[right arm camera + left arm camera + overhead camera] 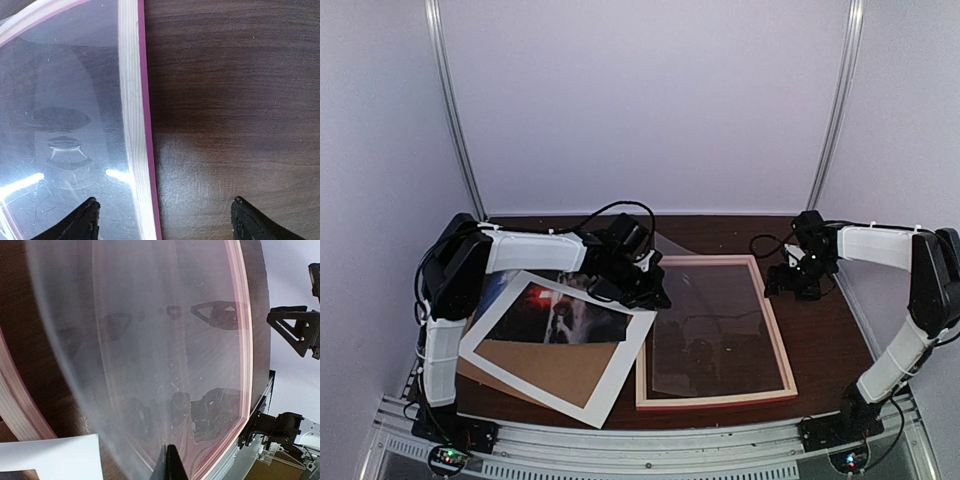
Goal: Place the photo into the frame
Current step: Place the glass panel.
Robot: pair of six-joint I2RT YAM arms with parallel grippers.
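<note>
The frame (715, 400), with its thin pink rim, lies flat right of centre. A clear sheet (710, 320) rests over it, its far left corner curling upward. My left gripper (648, 288) is shut on that sheet's left edge. In the left wrist view the closed fingertips (170, 465) pinch the clear sheet (150, 340), and the frame's rim (245, 340) shows through it. The dark photo (555, 315) with a red glow lies at the left, partly covered. My right gripper (800, 278) is open and straddles the frame's right rim (132, 125), holding nothing (165, 220).
A white mat sheet (610, 385) lies tilted over the photo, and its corner shows in the left wrist view (55, 457). Brown cardboard (545, 370) fills the lower part of its window. Dark wood table (225, 100) shows right of the frame. White walls enclose the back and sides.
</note>
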